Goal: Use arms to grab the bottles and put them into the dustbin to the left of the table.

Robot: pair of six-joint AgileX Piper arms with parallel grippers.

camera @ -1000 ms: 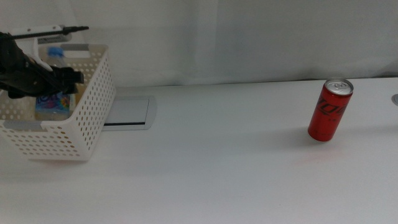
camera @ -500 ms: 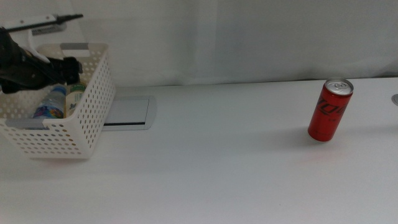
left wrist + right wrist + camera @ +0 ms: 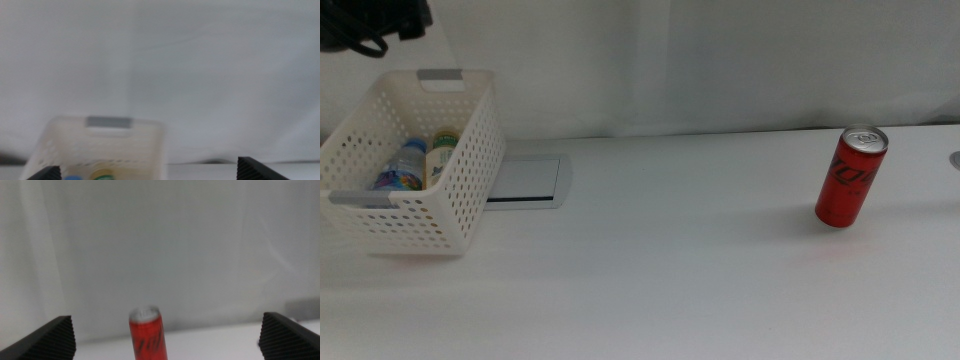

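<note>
step: two bottles (image 3: 415, 163) in basket (image 3: 460, 210); can (image 3: 850, 177) left on bench (image 3: 660, 270)
left gripper (image 3: 145, 176): spread, empty, above basket
right gripper (image 3: 165, 340): spread, facing can
next: close on can

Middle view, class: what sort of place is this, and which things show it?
Probably a robot test bench: a bare white tabletop against a plain white backdrop, a white perforated plastic basket holding bottles, and one upright red soda can.

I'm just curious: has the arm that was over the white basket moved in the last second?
Yes. The left gripper has risen from the basket toward the picture's upper left corner, leaving two bottles inside.
</note>
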